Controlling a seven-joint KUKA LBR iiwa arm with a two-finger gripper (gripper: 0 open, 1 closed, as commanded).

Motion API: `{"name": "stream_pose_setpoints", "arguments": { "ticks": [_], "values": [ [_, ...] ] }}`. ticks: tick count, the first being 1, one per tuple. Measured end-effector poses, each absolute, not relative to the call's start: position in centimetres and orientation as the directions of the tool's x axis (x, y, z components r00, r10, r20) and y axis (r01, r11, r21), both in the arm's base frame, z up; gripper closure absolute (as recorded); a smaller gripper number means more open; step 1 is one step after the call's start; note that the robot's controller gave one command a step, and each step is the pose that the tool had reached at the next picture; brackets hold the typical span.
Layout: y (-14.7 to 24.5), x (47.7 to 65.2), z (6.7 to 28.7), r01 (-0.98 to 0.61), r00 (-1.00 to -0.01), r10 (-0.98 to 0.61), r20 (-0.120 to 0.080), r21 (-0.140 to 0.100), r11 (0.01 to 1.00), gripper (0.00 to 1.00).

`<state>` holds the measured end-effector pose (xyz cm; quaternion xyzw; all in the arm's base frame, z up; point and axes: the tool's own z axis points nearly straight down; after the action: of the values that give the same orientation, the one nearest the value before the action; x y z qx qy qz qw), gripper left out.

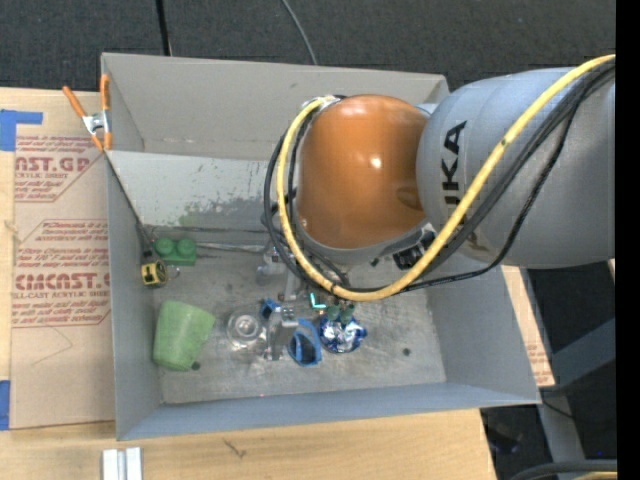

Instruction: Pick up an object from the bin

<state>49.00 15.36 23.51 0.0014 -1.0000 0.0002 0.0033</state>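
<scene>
My gripper (285, 330) reaches down into the middle of the bin floor, below the orange cover. Its metal fingers stand among a small cluster: a clear round plastic piece (243, 327) just to the left, a blue oval thing (305, 349) just to the right, and a crumpled blue and silver wrapper (343, 336) further right. I cannot make out whether anything sits between the fingers.
A light green cup (181, 335) lies on its side at the bin's left front. A dark green block (177, 250) and a small yellow and black thing (151, 273) sit by the left wall. The arm covers the bin's right back.
</scene>
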Motion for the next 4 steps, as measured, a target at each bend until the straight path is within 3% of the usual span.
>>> {"name": "stream_pose_setpoints", "arguments": {
  "ticks": [1, 2, 3, 4],
  "values": [
    [9.7, 55.0, 11.8, -0.379, -0.925, -0.379, 0.003, 0.001, 0.925, 0.0],
    [8.0, 56.8, 7.4, -0.455, -0.89, -0.455, -0.005, 0.005, 0.89, 0.0],
    [8.2, 57.4, 7.9, -0.457, -0.889, -0.456, -0.033, -0.002, 0.89, 1.0],
    [1.5, 55.3, 19.4, -0.474, -0.881, -0.474, -0.008, -0.005, 0.881, 1.0]
  ]
}}
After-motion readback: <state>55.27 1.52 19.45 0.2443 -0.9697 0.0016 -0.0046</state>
